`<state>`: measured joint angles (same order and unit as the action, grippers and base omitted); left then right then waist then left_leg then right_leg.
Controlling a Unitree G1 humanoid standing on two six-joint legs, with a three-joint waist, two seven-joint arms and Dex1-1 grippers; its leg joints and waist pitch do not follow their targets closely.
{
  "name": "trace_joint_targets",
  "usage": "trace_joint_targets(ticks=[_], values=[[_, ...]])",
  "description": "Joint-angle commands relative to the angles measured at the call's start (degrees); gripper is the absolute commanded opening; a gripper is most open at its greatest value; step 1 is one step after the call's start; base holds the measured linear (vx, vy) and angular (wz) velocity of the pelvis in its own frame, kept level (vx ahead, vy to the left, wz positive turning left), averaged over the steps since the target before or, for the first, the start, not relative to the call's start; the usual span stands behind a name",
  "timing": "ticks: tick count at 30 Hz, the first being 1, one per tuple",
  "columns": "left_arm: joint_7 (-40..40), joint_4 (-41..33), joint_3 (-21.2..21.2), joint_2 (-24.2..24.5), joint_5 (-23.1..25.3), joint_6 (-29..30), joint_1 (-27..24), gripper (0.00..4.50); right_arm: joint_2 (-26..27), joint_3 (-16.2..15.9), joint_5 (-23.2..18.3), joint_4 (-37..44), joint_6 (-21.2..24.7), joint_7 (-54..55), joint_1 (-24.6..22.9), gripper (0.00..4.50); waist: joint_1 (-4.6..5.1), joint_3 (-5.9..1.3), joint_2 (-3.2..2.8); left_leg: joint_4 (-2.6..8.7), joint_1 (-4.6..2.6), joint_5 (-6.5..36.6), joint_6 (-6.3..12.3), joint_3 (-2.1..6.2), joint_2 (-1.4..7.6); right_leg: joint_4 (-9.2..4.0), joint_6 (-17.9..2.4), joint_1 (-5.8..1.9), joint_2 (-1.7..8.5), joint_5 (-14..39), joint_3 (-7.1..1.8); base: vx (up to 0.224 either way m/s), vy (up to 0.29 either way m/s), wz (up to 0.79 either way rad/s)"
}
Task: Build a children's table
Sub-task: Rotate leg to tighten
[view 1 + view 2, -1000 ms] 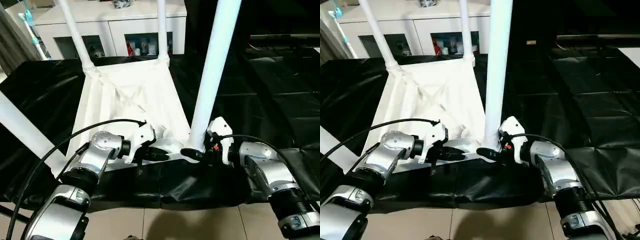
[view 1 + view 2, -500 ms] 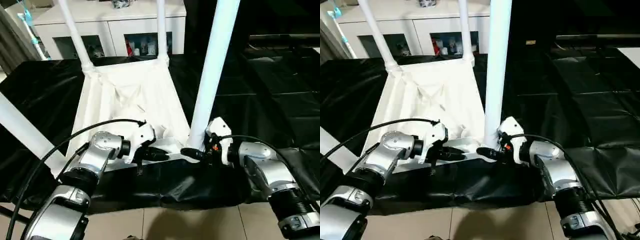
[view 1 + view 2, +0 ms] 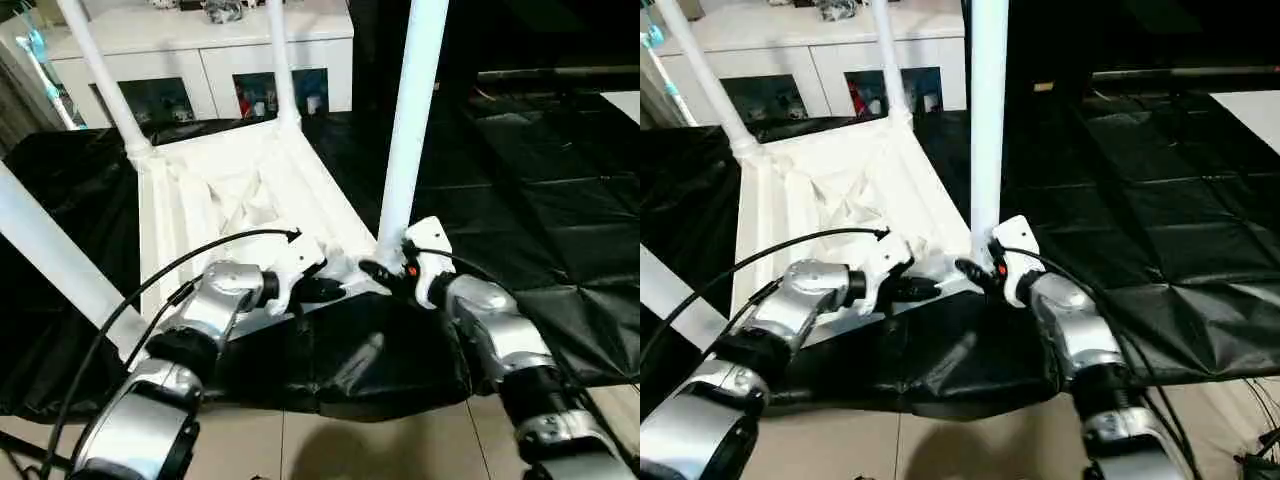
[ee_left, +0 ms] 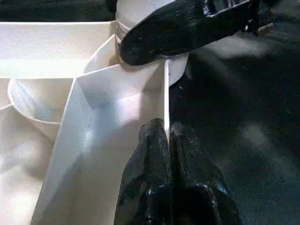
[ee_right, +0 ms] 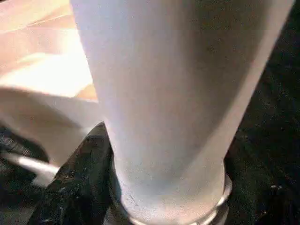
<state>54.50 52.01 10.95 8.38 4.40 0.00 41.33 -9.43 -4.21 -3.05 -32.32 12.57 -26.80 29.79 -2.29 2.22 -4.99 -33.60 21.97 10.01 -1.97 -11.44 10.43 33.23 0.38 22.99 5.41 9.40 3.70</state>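
Four legs stand up from the upturned top (image 3: pixel 240 195) on the black counter (image 3: pixel 560 210); the near right leg (image 3: pixel 408 130) sits in its corner socket with the right claw (image 3: pixel 378 272) spread around its base, one finger (image 5: pixel 77 180) against the tube; the left claw (image 3: pixel 335 291) is pinched together on the top's near rim (image 4: pixel 165 93), just beside that socket. Risk, by judgement: a leg not fully seated could lean or pop loose if the right claw pushes sideways, and the top could skid on the slick cover.
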Motion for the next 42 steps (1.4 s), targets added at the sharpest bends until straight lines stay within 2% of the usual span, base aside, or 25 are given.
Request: trace_joint_targets(ticks=[1,2,4,5,6,9,10,11,13,16,18,22,25,27,30,32,36,38,39,42], values=[[-6.6,3.4,-0.8,-3.4,0.0,1.3,1.8,0.00,3.2,0.1,0.7,-5.0,2.8,6.7,1.4,2.71,0.02,-3.22,1.28,4.21,-1.26,16.4,1.58,1.48,2.24,-4.63,-11.1,-2.10,3.14,21.9,-1.84,0.000,0.000,0.00],[-7.7,3.8,-0.9,-3.8,0.1,1.6,2.2,0.00,3.6,0.2,0.9,-5.5,3.0,7.6,1.7,2.70,0.39,-3.13,1.26,4.24,-1.35,17.3,1.19,1.44,2.13,-4.67,-11.2,-1.89,3.04,22.4,-1.86,0.000,0.000,0.00],[-14.2,6.6,-1.4,-5.9,0.7,3.1,4.7,0.00,5.7,1.1,1.4,-8.6,2.2,12.5,4.2,2.70,0.36,-3.27,1.27,4.12,-1.65,17.8,1.00,1.48,2.10,-4.91,-11.0,-1.86,3.15,23.0,-1.86,0.000,0.000,0.00],[-16.3,7.7,-1.4,-6.7,1.1,3.4,5.7,0.00,6.7,1.6,1.4,-10.0,1.6,14.0,5.5,2.70,0.42,-3.21,1.06,4.18,-1.59,17.9,0.95,1.49,2.08,-4.96,-11.0,-1.80,3.10,22.7,-1.87,0.000,0.000,0.00],[-17.7,8.5,-1.3,-7.3,1.5,3.7,6.4,0.00,7.6,2.2,1.1,-10.9,1.2,15.2,6.4,2.70,0.47,-3.22,1.18,4.21,-1.66,18.6,0.86,1.56,2.08,-5.01,-10.9,-1.83,3.05,22.8,-1.81,0.000,0.000,0.00],[-18.8,9.5,-1.1,-8.1,2.2,3.8,7.2,0.00,8.5,2.0,1.6,-11.8,1.0,16.1,7.5,2.70,0.25,-3.35,1.26,4.19,-1.41,17.5,1.44,1.58,2.06,-4.90,-11.1,-2.07,3.18,20.7,-1.84,0.000,0.000,0.00],[-18.6,10.0,-0.9,-8.4,2.3,3.4,7.5,0.00,8.6,1.0,2.4,-11.6,0.2,15.5,7.5,2.70,0.17,-3.43,1.30,4.18,-1.16,16.6,1.94,1.59,2.05,-4.70,-11.2,-2.30,3.21,19.4,-1.82,0.000,0.000,0.00],[-18.5,10.3,-0.9,-8.5,2.3,3.3,7.7,0.00,8.9,1.5,1.7,-11.4,-0.1,14.5,7.4,2.70,0.09,-3.55,1.29,4.07,-1.06,15.6,2.48,1.54,2.05,-4.52,-11.6,-2.36,3.27,17.7,-1.84,0.000,0.000,0.00],[-18.2,11.0,-0.7,-8.4,2.4,2.6,7.7,0.00,9.0,2.5,0.7,-11.0,-0.8,13.8,7.2,3.40,-0.02,-3.63,1.33,3.94,-0.96,14.2,3.37,1.47,2.03,-4.34,-12.1,-2.51,3.32,15.9,-1.84,0.000,0.000,0.00],[-17.8,11.4,-0.7,-7.9,2.5,2.4,7.5,0.00,8.5,3.0,-0.1,-10.6,-1.6,12.9,7.0,3.42,-0.12,-3.72,1.31,3.79,-0.76,12.7,4.43,1.46,2.05,-4.09,-12.8,-2.69,3.36,14.1,-1.73,0.000,0.000,0.00],[-16.4,11.5,-0.6,-7.2,2.6,1.6,7.3,0.00,7.4,2.6,0.0,-10.0,-3.1,10.7,6.7,3.82,-0.13,-3.71,1.34,3.77,-0.79,12.7,4.67,1.44,2.10,-4.08,-13.0,-2.69,3.36,14.1,-1.69,0.000,0.000,0.00],[-13.2,10.9,-0.2,-5.7,2.7,0.9,6.4,0.00,4.4,0.5,0.7,-7.5,-4.2,5.2,5.6,4.14,-0.21,-3.62,1.41,3.81,-0.75,13.4,4.91,1.44,2.16,-4.17,-12.8,-2.77,3.31,15.1,-1.64,0.000,0.000,0.00],[-6.8,9.5,0.5,-3.4,2.1,-2.0,4.7,0.00,-1.0,-2.5,1.5,-3.4,-6.8,-4.0,2.8,4.14,-0.54,-3.53,1.51,3.79,-0.55,13.2,5.36,1.44,2.24,-4.20,-12.5,-3.00,3.31,15.0,-1.57,0.000,0.000,0.00],[-1.6,7.9,0.6,-2.0,1.0,-3.9,3.2,0.00,-3.5,-2.7,0.4,-0.7,-7.0,-8.9,1.1,4.14,-0.61,-3.63,1.53,3.65,-0.33,12.0,6.20,1.40,2.29,-3.94,-12.8,-3.24,3.32,13.6,-1.54,0.000,0.000,0.00],[5.9,5.0,0.6,-0.3,-1.2,-6.6,1.0,0.00,-6.0,-2.4,-1.0,2.1,-6.9,-14.1,-0.6,4.14,-0.70,-3.70,1.40,3.47,-0.46,11.5,7.08,1.25,2.46,-3.69,-14.1,-2.95,3.28,12.4,-1.52,0.000,0.000,0.00],[11.8,1.8,0.7,1.4,-2.9,-6.3,-1.0,0.00,-8.5,-2.8,-2.7,5.1,-5.7,-18.9,-2.5,4.14,-0.86,-3.73,1.36,3.48,-0.54,11.6,7.00,1.16,2.60,-3.68,-14.4,-2.88,3.31,12.8,-1.59,0.000,0.000,0.00],[16.2,-0.7,0.6,3.8,-4.3,-5.6,-3.1,0.00,-12.2,-4.2,-5.1,8.8,-3.3,-26.1,-5.0,4.14,-1.71,-3.53,1.35,3.78,-0.96,13.1,6.06,1.08,3.03,-3.75,-14.0,-2.43,3.19,15.0,-1.81,0.000,0.000,0.00],[16.8,-0.9,0.2,4.2,-4.5,-5.7,-3.4,0.00,-12.7,-4.1,-5.2,9.1,-2.8,-27.3,-5.2,4.14,-1.83,-3.49,1.26,3.93,-0.86,13.5,5.42,1.20,3.08,-3.60,-13.9,-2.48,3.19,15.0,-1.84,0.000,0.000,0.00],[17.0,-1.0,0.0,4.5,-4.5,-5.7,-3.6,0.00,-12.9,-4.2,-5.1,9.2,-2.6,-27.9,-5.3,4.14,-1.81,-3.51,1.48,3.96,-0.81,14.0,5.01,1.20,2.99,-3.60,-13.8,-2.52,3.24,15.4,-1.82,0.000,0.000,0.00],[17.2,-1.6,-0.1,4.8,-4.7,-5.5,-4.0,0.00,-13.3,-4.3,-4.9,9.6,-2.4,-29.2,-5.6,4.14,-1.70,-3.55,1.60,3.84,-0.76,13.6,4.80,1.15,2.82,-3.63,-13.5,-2.52,3.33,15.7,-1.87,0.000,0.000,0.00]])
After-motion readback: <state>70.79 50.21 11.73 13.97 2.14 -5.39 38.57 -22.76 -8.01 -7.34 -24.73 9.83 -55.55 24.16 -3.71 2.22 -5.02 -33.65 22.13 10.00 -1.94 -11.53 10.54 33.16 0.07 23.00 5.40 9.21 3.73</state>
